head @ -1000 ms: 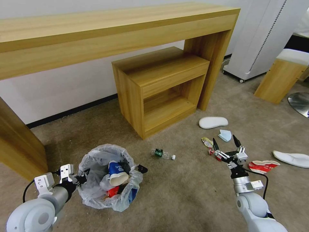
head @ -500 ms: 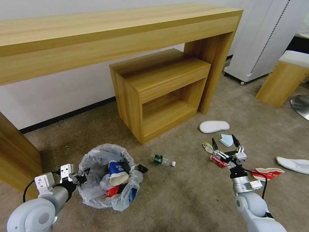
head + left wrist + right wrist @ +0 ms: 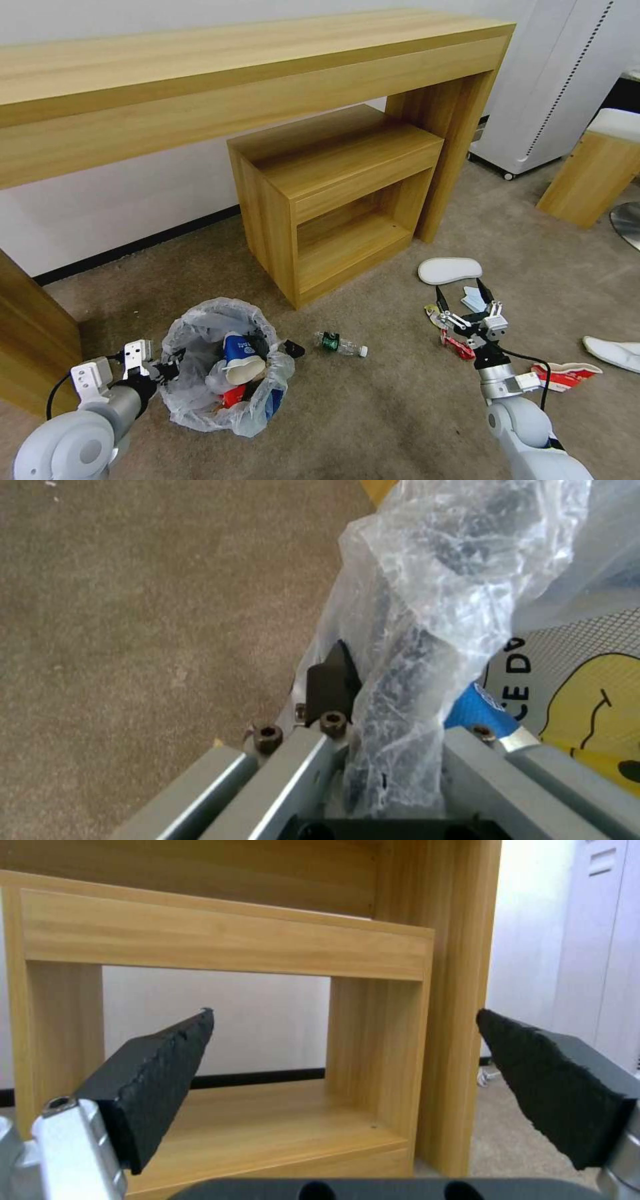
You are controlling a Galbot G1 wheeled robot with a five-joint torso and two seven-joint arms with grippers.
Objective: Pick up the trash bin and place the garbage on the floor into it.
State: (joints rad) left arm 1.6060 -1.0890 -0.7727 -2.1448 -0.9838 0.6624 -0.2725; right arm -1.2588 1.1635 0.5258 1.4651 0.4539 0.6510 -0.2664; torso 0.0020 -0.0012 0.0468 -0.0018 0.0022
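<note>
We hold the trash bin point(image 3: 223, 373) by its rim in our left pincer point(image 3: 175, 369), so litter drops in. Our right pincer point(image 3: 465, 299) is spread wide, with the red wrapper point(image 3: 459, 345) just under it.

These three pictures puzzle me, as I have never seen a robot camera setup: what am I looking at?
The wide picture comes from the robot's head, looking down at beige carpet. The left gripper grips the rim of a small round bin lined with crinkled clear plastic, already holding a blue-white paper cup. The left wrist camera shows that plastic pinched close up. The right gripper hangs open and empty above a red wrapper strip; its wrist camera looks between its black pads at a wooden cabinet. A small clear bottle and white slippers lie nearby.
</note>
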